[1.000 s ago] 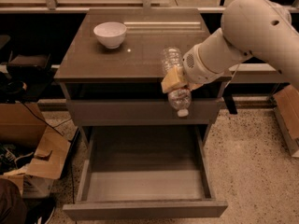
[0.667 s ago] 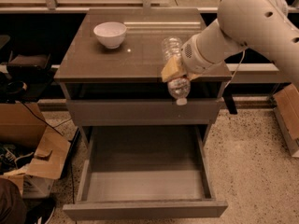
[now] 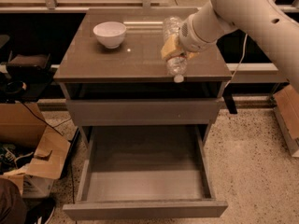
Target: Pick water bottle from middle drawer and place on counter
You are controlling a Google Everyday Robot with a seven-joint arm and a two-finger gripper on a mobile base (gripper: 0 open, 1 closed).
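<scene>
My gripper point(image 3: 172, 48) is shut on the water bottle point(image 3: 176, 65), a clear ribbed bottle held tilted with its white cap pointing down and toward the front. The bottle hangs just above the front right part of the counter point(image 3: 121, 59), its cap over the front edge. The middle drawer point(image 3: 145, 208) is pulled out wide below, and its grey tray is bare. My white arm comes in from the upper right.
A white bowl point(image 3: 110, 34) stands on the back left of the counter. A closed plain drawer front point(image 3: 140, 111) sits under the top. Open cardboard boxes point(image 3: 32, 148) lie on the floor at left; another box point(image 3: 287, 111) is at right.
My gripper has lifted the bottle and carried it back, from in front of the cabinet's front edge to over the counter top.
</scene>
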